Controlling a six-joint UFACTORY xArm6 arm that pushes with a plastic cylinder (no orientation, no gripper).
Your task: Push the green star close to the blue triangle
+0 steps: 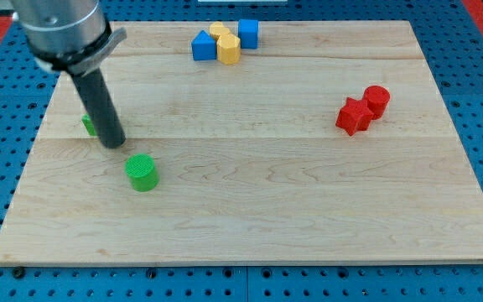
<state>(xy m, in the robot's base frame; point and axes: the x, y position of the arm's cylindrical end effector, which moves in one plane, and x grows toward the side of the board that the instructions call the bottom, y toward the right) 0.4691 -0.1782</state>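
Observation:
The green star (89, 125) lies near the board's left edge, mostly hidden behind my rod. My tip (114, 144) rests on the board just right of and below the star, touching or nearly touching it. The blue triangle (202, 45) sits at the view's top centre, far up and right of the star. It stands beside two yellow blocks (227, 44) and a blue cube (248, 33).
A green cylinder (142, 173) stands just below and right of my tip. A red star-like block (354, 116) and a red cylinder (376, 100) sit together at the view's right. The wooden board (250, 210) lies on a blue pegboard.

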